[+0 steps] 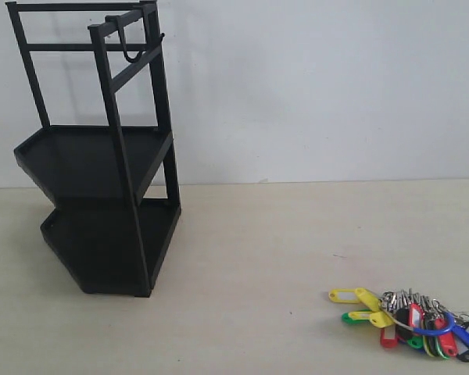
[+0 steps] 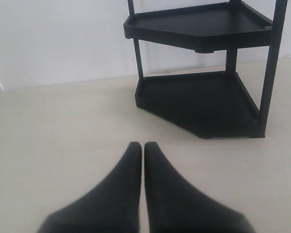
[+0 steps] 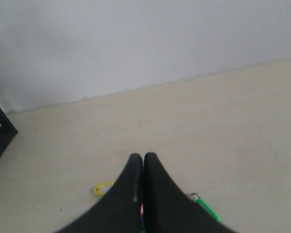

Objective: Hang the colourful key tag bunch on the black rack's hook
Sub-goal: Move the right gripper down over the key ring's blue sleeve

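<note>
**Desk:** Where do we find the colourful key tag bunch (image 1: pixel 410 319)?

**Photographer:** Lying flat on the pale surface (image 1: pixel 258 258), near right, with its tags fanned out to the left of the blue-sleeved ring. Nothing is holding it.

**Desk:** And the tools?

**Photographer:** In our right wrist view the right tool (image 3: pixel 143 156) is still well short of the bunch. Its fingers are pressed together and empty, and a yellow tag and a green one peek out on either side. The left tool (image 2: pixel 143 145) is likewise closed on nothing, pointing at the lower tray of the black rack (image 1: pixel 94 164).

**Desk:** How far off is the goal?

**Photographer:** Well apart. The rack stands far left against the white wall, and the hook (image 1: pixel 123 41) hangs bare from its top bar.

**Desk:** So which step do we call it?

**Photographer:** The very first, we judge: the pick-up has not yet begun. The next move calls for the right tool to spread its fingers, come down and close on the ring or a clump of tags. It would then lift and carry the bunch leftward and high, so the ring's loop can drop over the hook's upturned tip.
</note>
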Tool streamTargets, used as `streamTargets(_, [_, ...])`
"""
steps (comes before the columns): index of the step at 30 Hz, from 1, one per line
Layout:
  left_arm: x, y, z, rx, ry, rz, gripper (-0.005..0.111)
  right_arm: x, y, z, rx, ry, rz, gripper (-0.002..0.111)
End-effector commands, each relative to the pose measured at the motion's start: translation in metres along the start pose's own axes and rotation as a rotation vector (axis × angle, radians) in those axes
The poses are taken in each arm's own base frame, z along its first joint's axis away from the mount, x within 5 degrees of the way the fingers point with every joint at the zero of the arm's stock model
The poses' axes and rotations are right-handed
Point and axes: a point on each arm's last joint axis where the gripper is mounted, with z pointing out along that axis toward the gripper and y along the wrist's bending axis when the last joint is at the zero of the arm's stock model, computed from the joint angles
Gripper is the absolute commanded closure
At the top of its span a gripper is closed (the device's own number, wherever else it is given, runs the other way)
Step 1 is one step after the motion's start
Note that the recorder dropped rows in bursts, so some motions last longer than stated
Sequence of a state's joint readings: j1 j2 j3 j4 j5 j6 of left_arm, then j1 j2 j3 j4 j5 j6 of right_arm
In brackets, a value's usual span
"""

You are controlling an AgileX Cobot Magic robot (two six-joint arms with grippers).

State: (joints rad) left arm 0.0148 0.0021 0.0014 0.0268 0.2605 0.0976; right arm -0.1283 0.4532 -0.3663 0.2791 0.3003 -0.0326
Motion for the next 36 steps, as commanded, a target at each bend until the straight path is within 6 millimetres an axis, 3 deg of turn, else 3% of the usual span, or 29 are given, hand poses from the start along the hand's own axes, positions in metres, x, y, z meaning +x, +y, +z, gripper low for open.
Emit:
streamTargets(1, [-0.001, 0.000, 0.000, 0.001, -0.010, -0.004, 0.102, 0.008, -0.002, 0.016, 0.026, 0.135, 0.094, 0.108])
streamTargets(11, [-0.001, 0.000, 0.000, 0.001, -0.010, -0.004, 0.102, 0.043, -0.010, 0.084, 0.112, 0.639, 0.188, 0.108])
streamTargets(16, [-0.001, 0.000, 0.000, 0.001, -0.010, -0.004, 0.102, 0.038, -0.011, 0.120, 0.127, 0.699, 0.236, 0.108])
streamTargets(20, [-0.001, 0.000, 0.000, 0.001, -0.010, -0.004, 0.102, 0.039, -0.010, 0.147, 0.143, 0.720, 0.378, 0.108])
streamTargets(22, [-0.001, 0.000, 0.000, 0.001, -0.010, -0.004, 0.102, 0.042, -0.011, 0.159, 0.162, 0.713, 0.450, 0.103])
streamTargets(24, [-0.001, 0.000, 0.000, 0.001, -0.010, -0.004, 0.102, 0.049, -0.013, 0.168, 0.198, 0.717, 0.524, 0.084])
streamTargets(25, [-0.001, 0.000, 0.000, 0.001, -0.010, -0.004, 0.102, 0.054, -0.015, 0.173, 0.233, 0.720, 0.611, 0.066])
streamTargets(27, [-0.001, 0.000, 0.000, 0.001, -0.010, -0.004, 0.102, 0.059, -0.017, 0.178, 0.283, 0.714, 0.723, 0.050])
streamTargets(36, [-0.001, 0.000, 0.000, 0.001, -0.010, -0.004, 0.102, 0.080, -0.023, 0.188, 0.358, 0.776, 0.788, 0.049])
